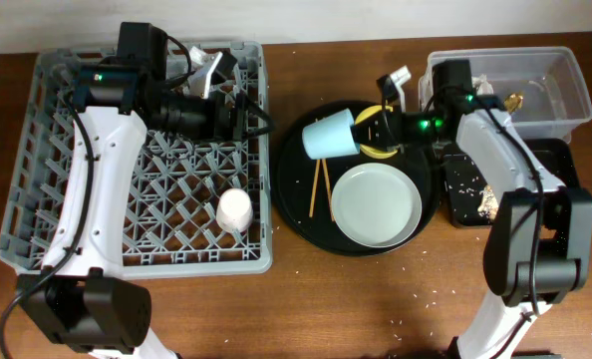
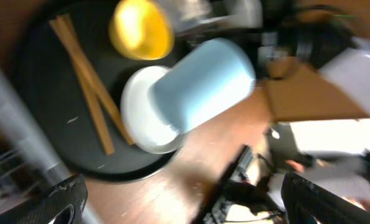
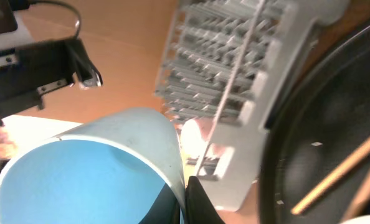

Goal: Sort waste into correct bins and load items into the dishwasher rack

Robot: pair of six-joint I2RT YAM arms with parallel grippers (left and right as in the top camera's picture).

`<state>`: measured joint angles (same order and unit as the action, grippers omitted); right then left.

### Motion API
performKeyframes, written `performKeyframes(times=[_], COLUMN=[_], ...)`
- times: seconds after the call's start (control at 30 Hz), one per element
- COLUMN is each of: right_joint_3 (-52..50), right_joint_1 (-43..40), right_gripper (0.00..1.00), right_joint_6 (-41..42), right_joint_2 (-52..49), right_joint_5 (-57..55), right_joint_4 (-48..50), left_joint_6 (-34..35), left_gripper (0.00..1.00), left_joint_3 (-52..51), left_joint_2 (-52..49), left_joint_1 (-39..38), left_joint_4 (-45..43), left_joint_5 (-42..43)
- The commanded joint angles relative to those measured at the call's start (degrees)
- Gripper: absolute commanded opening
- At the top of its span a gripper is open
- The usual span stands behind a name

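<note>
Nearest, the pale pink cup (image 1: pixel 234 209) stands in the dishwasher rack (image 1: pixel 137 261), the only item loaded. Plate (image 1: pixel 376 204) and chopsticks (image 1: pixel 321 187) wait on the round tray (image 1: pixel 294 199). Farther, the right tool (image 1: pixel 368 128) grips the tilted light blue cup (image 1: pixel 328 135), half-hiding the yellow bowl (image 2: pixel 141 28). Scraps (image 1: pixel 470 184) lie in the black tray (image 1: pixel 565 165); the clear tub (image 1: pixel 575 95) probably holds the napkin (image 1: pixel 485 85). The left tool (image 1: pixel 244 116), spread empty, hovers over the rack's far side.

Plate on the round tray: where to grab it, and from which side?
Probably pinch the plate rim at its right edge, one finger over, one under. It lies flat, so only the rim offers a hold, and the right side is clear of the chopsticks and cup.
</note>
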<state>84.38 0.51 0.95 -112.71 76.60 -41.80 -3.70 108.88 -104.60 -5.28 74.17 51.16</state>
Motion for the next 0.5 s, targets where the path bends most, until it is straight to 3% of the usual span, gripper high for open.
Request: performKeyframes(times=[0.0, 0.13, 0.33, 0.47], right_joint_3=[-2.5, -1.5, 5.8, 7.4], right_joint_1=[-0.2, -0.2, -0.3, 0.8], right_gripper=[0.04, 0.04, 0.04, 0.04], right_joint_6=[-3.3, -3.2, -1.4, 7.0], right_joint_2=[0.8, 0.8, 0.8, 0.8], right_joint_5=[12.3, 12.3, 12.1, 9.5], right_joint_4=[1.9, 2.2, 2.2, 9.1], left_joint_6=[-7.2, -6.6, 2.3, 4.6], left_gripper=[0.99, 0.99, 0.99, 0.99], left_joint_3=[0.6, -4.1, -9.4, -9.5], left_joint_2=[-0.5, -0.6, -1.4, -1.7], left_joint_1=[-1.5, -5.9, -4.4, -4.3], left_joint_4=[-0.1, -6.4, -16.8, -19.2], left_joint_5=[14.6, 17.6, 17.8, 18.8])
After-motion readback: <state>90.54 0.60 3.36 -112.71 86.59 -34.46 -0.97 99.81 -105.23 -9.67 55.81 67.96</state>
